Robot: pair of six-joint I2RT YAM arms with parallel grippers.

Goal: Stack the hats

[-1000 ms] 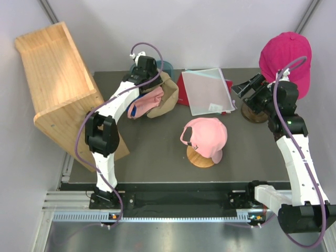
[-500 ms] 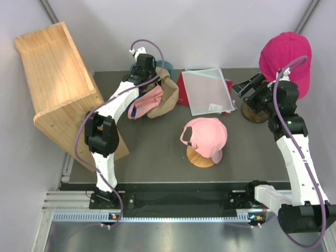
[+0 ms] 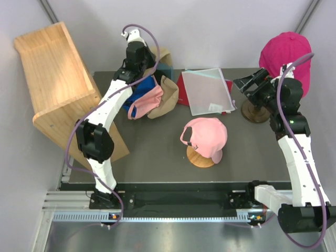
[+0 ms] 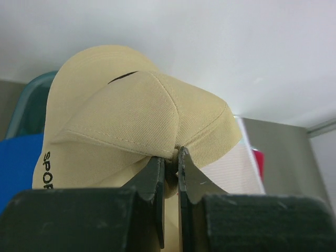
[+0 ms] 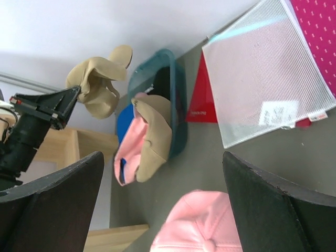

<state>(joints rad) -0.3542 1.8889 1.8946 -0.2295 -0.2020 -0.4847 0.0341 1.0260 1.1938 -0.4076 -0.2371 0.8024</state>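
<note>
Aloft, left pincer (image 4: 169, 157) pinches a tan hat (image 4: 131, 115) near a teal bin (image 5: 180, 121); right pincer (image 5: 163, 155) gapes empty.

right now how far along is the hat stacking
No neat stack shows yet; a loose heap of caps lies at the back. In hand: the left pincer is shut on a tan cap, lifted. Left: the pink cap and magenta cap sit on stands; the right pincer is open.

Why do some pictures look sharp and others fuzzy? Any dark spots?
Top view: even light, pink cap and table sharp. Left wrist view: tan cap crisp, left fingers pinching it dark, slightly soft. Right wrist view: right fingers black and blurred, pouch beyond sharp.
</note>
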